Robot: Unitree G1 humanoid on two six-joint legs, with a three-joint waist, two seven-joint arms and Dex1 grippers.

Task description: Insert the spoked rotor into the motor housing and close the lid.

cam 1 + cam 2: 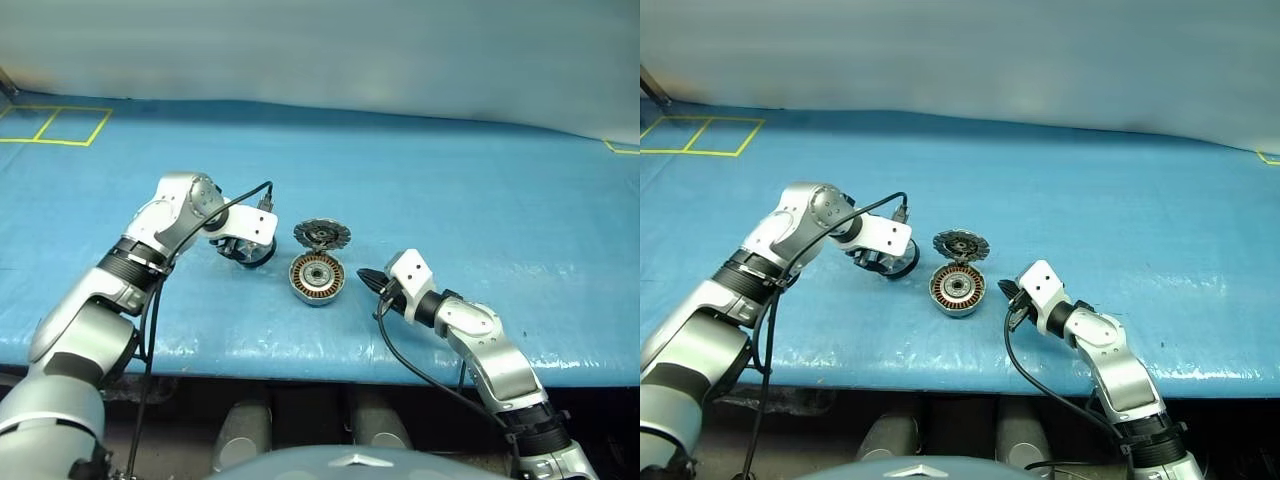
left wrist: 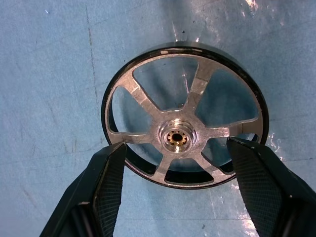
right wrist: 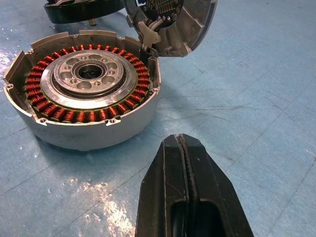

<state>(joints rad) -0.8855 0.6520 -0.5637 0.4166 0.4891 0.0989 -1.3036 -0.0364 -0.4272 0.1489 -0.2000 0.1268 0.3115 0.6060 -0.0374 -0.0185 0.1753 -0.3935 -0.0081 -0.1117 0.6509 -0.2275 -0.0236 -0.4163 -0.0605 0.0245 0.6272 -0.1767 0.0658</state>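
Note:
The spoked rotor [image 2: 182, 118], with a dark rim and silver spokes, lies flat on the blue table just left of the motor housing. My left gripper [image 2: 178, 147] points down over it, open, with one finger [image 2: 111, 182] on each side of its rim. The motor housing [image 1: 317, 277] sits uncovered, its copper windings [image 3: 59, 112] ringing a silver hub. The lid [image 1: 322, 235] stands tilted up from the housing's far edge, segmented face showing. My right gripper [image 3: 185, 145] is shut on nothing and rests low, a short way right of the housing, pointing at it.
A blue sheet [image 1: 450, 190] covers the table, whose front edge [image 1: 320, 370] runs close below the housing. Yellow tape squares [image 1: 60, 125] mark the far left corner. Black cables [image 1: 240, 200] run along both wrists.

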